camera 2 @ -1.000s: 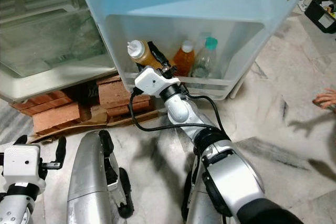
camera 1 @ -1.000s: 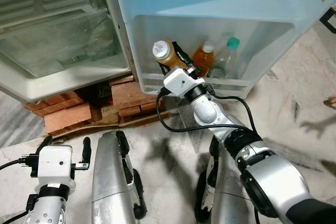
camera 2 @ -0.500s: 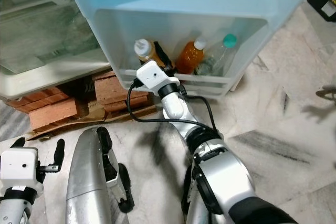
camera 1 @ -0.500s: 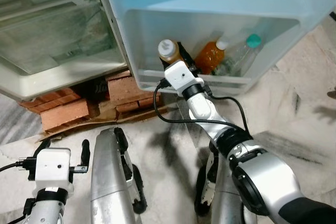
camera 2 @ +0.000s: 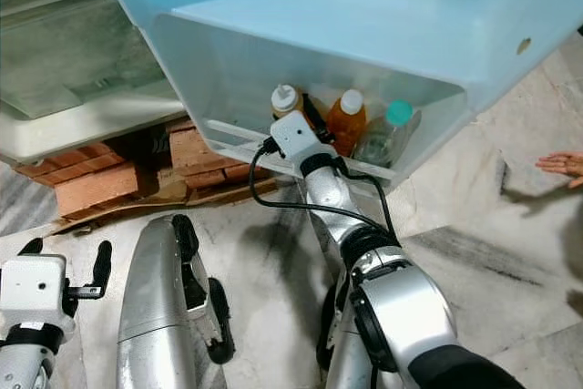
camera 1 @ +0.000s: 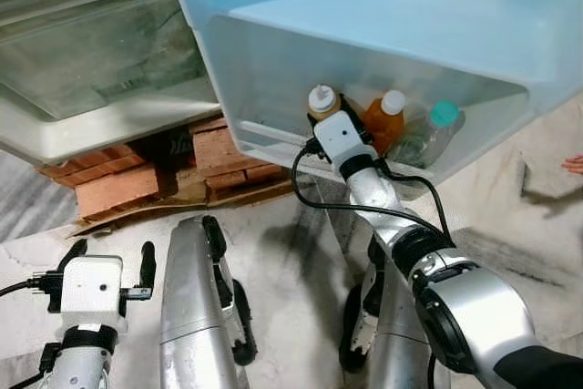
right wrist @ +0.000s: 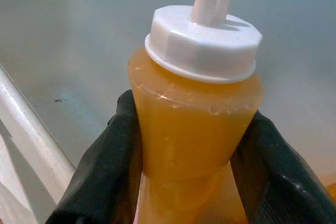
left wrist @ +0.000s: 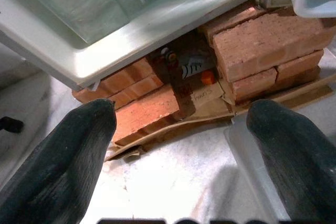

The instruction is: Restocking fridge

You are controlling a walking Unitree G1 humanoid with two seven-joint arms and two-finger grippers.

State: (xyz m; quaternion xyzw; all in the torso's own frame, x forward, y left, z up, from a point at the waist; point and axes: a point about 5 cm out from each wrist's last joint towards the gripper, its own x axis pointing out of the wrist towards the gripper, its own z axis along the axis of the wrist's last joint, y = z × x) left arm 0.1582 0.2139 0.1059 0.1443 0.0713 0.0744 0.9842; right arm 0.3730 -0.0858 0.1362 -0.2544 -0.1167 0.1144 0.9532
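**Sauce bottle held upright inside the fridge door shelf**

The right gripper (right wrist: 184, 161) has its two black fingers (right wrist: 105, 156) closed against opposite sides of a squeeze bottle (right wrist: 191, 129) of orange-yellow sauce, pinching it at the waist below the white cap. The bottle stands upright, long axis vertical, with the white nozzle pointing up. In the head views it sits in the upper middle of the frame, inside the door shelf (camera 1: 273, 134) of the open pale blue fridge door (camera 1: 410, 25), at the left end of a row: just beside it an orange drink bottle (camera 1: 386, 116) with a white cap, then a clear bottle (camera 1: 430, 131) with a teal cap.

The lower part of the squeeze bottle is hidden behind the white wrist housing and the shelf's front rail, so whether its base rests on the shelf floor cannot be told. The bases of the other two bottles are likewise cut off by the rail.

The left gripper (left wrist: 184, 145) hangs at the lower left of the frame, fingers spread wide with nothing between them.

At the upper left is the fridge's open interior with a glass shelf (camera 1: 100, 52). The cabinet rests on stacked red bricks (camera 1: 137, 179) and flattened cardboard (left wrist: 205, 98). The floor (camera 1: 291, 252) is pale marble-like tile. A person's hand (camera 2: 563, 163) reaches in at the right edge.
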